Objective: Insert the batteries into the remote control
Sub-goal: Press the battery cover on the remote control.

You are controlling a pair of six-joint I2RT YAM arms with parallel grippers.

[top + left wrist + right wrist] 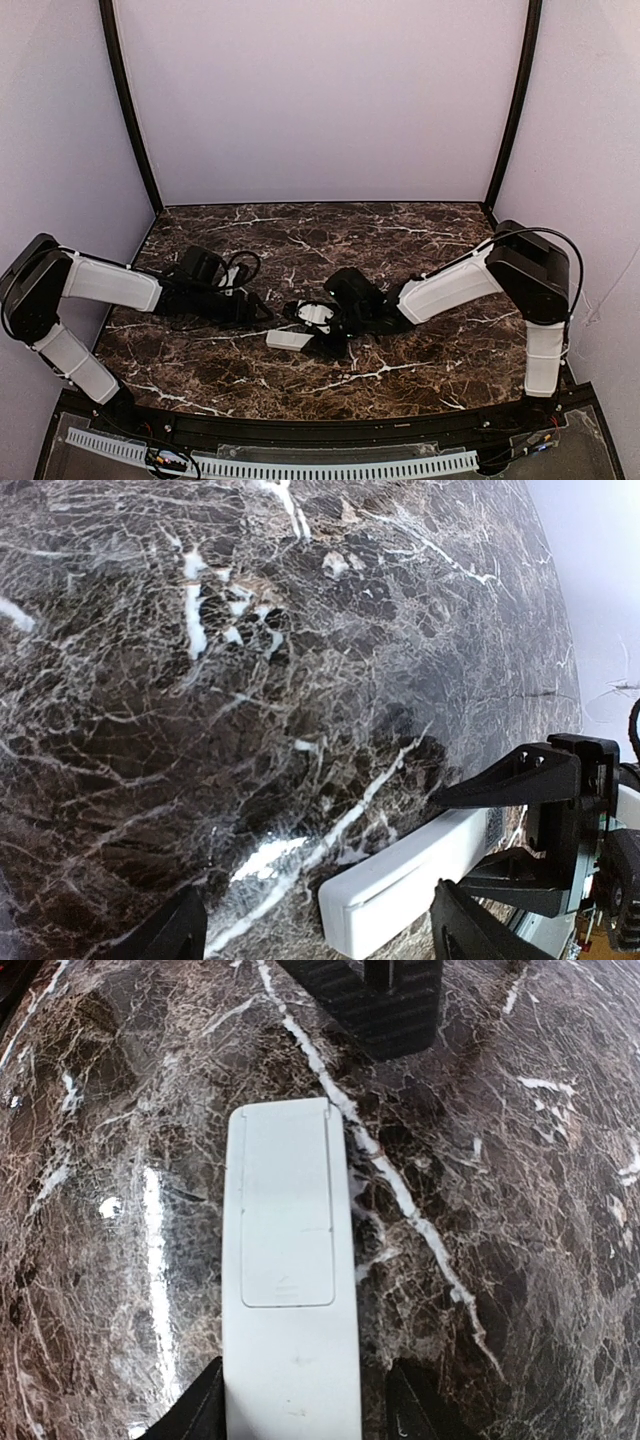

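The white remote control (290, 1260) lies flat on the marble table, its battery cover closed and facing up. My right gripper (305, 1412) straddles its near end with the jaws open. One finger sits against the remote's left edge, and a dark gap separates the other finger (425, 1410) from the right edge. In the top view the remote control (288, 339) lies mid-table under the right gripper (328, 328). My left gripper (320, 942) stands open and empty just left of the remote's free end (400, 890). No batteries are in view.
The dark marble table (400, 230) stretches back to pale walls with black corner posts (128, 100). The left gripper (258, 306) lies low on the table, close to the remote's left end. The right gripper's black frame (560, 820) fills the right of the left wrist view.
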